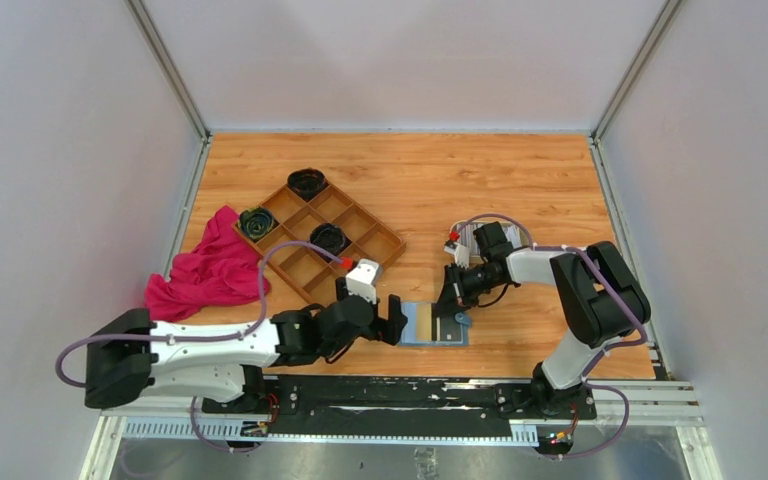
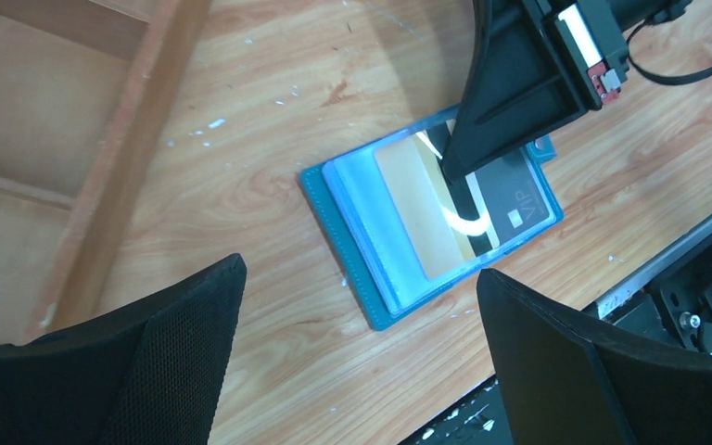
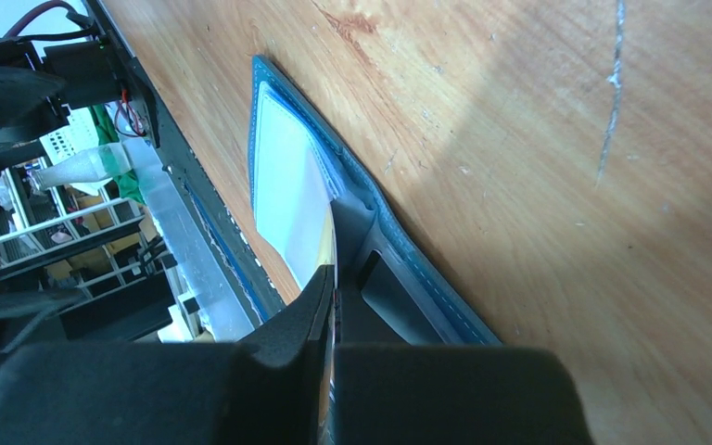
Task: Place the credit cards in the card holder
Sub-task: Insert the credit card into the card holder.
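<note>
**Open wallet during card insertion.** The wallet (image 1: 432, 323) lies open, slots up, on the table (image 1: 520, 180) at its near edge, between the two arms. The right gripper (image 1: 453, 300) is closed. Its tip bears down at the edge of a gold card (image 2: 422, 199) under the clear pocket, probably to seat the card and keep the wallet flat. Whether it pinches the card cannot be told. A dark card (image 2: 519, 199) lies on the other half. The left gripper (image 1: 398, 320) is spread wide and empty just beside the wallet, clear of the right arm's work.
</note>
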Robot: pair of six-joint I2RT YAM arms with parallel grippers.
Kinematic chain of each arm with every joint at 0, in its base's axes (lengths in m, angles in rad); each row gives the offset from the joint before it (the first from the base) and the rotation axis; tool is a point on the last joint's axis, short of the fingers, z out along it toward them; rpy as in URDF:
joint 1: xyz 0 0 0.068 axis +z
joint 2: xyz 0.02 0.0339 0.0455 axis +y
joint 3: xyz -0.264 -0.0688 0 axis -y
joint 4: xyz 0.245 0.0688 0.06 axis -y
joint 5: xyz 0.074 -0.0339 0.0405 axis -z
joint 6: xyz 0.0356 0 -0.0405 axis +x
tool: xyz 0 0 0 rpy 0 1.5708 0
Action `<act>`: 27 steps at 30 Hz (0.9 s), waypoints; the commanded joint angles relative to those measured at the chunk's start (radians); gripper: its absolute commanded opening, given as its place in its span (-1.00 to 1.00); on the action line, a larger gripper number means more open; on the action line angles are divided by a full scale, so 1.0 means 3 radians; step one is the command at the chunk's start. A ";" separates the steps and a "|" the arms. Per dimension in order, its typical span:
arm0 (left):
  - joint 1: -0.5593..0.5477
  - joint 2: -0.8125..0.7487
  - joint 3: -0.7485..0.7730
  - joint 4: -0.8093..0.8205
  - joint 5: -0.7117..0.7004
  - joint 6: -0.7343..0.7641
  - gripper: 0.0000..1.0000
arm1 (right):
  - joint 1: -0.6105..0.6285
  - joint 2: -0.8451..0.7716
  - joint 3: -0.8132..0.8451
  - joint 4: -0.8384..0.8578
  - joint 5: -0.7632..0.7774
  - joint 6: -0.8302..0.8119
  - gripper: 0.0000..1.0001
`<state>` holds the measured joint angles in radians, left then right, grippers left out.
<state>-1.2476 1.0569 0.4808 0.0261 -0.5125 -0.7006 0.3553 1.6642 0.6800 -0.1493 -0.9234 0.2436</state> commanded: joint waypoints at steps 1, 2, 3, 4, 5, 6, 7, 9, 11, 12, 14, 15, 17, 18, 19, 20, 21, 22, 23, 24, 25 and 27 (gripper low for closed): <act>-0.0019 0.0481 0.0302 0.0089 0.0172 -0.0096 1.00 | 0.0068 0.0069 0.0039 -0.0047 0.0193 -0.0048 -1.00; -0.0019 0.0613 0.0365 0.0091 0.0199 -0.0114 1.00 | 0.0068 0.0076 0.0044 -0.0041 0.0178 -0.0033 -0.98; -0.0023 0.0738 0.0430 0.0085 0.0218 -0.0134 1.00 | 0.0067 0.0092 0.0048 -0.0037 0.0159 -0.0020 -0.94; -0.0031 0.0885 0.0493 0.0084 0.0216 -0.0160 1.00 | 0.0067 0.0108 0.0057 -0.0039 0.0135 -0.0017 -0.93; -0.0042 0.0991 0.0542 0.0082 0.0203 -0.0195 1.00 | 0.0067 0.0125 0.0062 -0.0038 0.0118 -0.0009 -0.93; -0.0055 0.1074 0.0594 0.0082 0.0185 -0.0220 1.00 | 0.0067 0.0128 0.0069 -0.0039 0.0108 -0.0004 -0.92; -0.0078 0.1140 0.0636 0.0074 0.0150 -0.0237 1.00 | 0.0068 0.0131 0.0070 -0.0038 0.0100 -0.0002 -0.91; -0.0120 0.1245 0.0706 0.0071 0.0066 -0.0279 1.00 | 0.0068 0.0121 0.0070 -0.0038 0.0101 -0.0004 -0.90; -0.0149 0.1342 0.0760 0.0066 0.0016 -0.0312 1.00 | 0.0071 0.0128 0.0070 -0.0038 0.0098 0.0000 -0.90; -0.0158 0.1387 0.0786 0.0064 0.0003 -0.0327 1.00 | 0.0070 0.0128 0.0070 -0.0039 0.0097 0.0003 -0.89; -0.0181 0.1471 0.0827 0.0061 -0.0034 -0.0374 1.00 | 0.0069 0.0128 0.0070 -0.0043 0.0102 -0.0001 -0.89; -0.0193 0.1511 0.0845 0.0057 -0.0048 -0.0388 1.00 | 0.0066 0.0128 0.0077 -0.0044 0.0102 0.0000 -0.88; -0.0219 0.1593 0.0907 0.0004 -0.0130 -0.0429 1.00 | 0.0068 0.0130 0.0075 -0.0047 0.0099 0.0004 -0.86; -0.0232 0.1642 0.0954 -0.0056 -0.0177 -0.0451 1.00 | 0.0068 0.0129 0.0075 -0.0046 0.0097 0.0006 -0.86; -0.0244 0.1696 0.1056 -0.0205 -0.0264 -0.0506 1.00 | 0.0068 0.0127 0.0075 -0.0048 0.0092 0.0006 -0.85; -0.0255 0.1767 0.1162 -0.0386 -0.0353 -0.0556 1.00 | 0.0068 0.0128 0.0075 -0.0047 0.0092 0.0005 -0.84; -0.0267 0.1851 0.1275 -0.0576 -0.0423 -0.0591 1.00 | 0.0068 0.0129 0.0078 -0.0048 0.0089 0.0010 -0.84; -0.0272 0.1937 0.1396 -0.0727 -0.0467 -0.0603 1.00 | 0.0068 0.0130 0.0080 -0.0049 0.0085 0.0011 -0.84; -0.0274 0.2022 0.1488 -0.0857 -0.0494 -0.0618 1.00 | 0.0066 0.0139 0.0080 -0.0049 0.0082 0.0011 -0.84; -0.0278 0.2090 0.1554 -0.0929 -0.0502 -0.0636 1.00 | 0.0068 0.0139 0.0080 -0.0053 0.0078 0.0011 -0.84; -0.0279 0.2151 0.1589 -0.0942 -0.0485 -0.0636 1.00 | 0.0068 0.0135 0.0080 -0.0054 0.0077 0.0011 -0.84; -0.0280 0.2232 0.1611 -0.0890 -0.0461 -0.0636 1.00 | 0.0068 0.0131 0.0080 -0.0054 0.0078 0.0011 -0.84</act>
<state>-1.3220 1.6772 0.9356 -0.1535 -0.5842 -0.8543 0.3584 1.6859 0.6930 -0.1490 -0.9421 0.2485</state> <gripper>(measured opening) 1.000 0.081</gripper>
